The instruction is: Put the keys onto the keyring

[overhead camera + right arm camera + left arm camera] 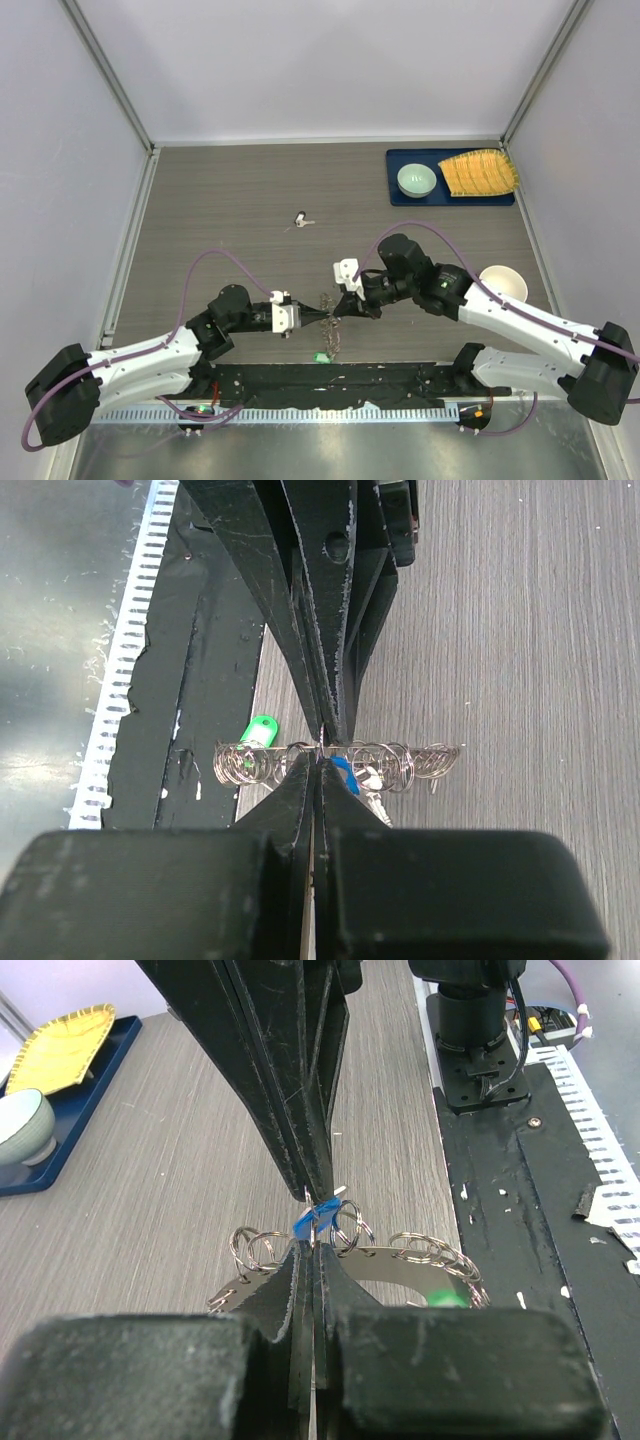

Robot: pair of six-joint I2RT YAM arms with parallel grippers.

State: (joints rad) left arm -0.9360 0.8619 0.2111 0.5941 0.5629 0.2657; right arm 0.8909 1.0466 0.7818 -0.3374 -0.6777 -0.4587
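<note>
blue key [308,1223] sits right where the two gripper tips meet, at the bristly keyring [400,761] near the table [230,200] front edge. left gripper [322,316] and right gripper [342,312] are both pinched closed; which one holds the key is unclear. green key [258,730] lies just beside the keyring.

Overhead rear view, opposed wrist close-ups, shared keyring [385,762]

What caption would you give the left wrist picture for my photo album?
Left hand and right hand, both shut, meet tip to tip at a blue key by the keyring.
</note>
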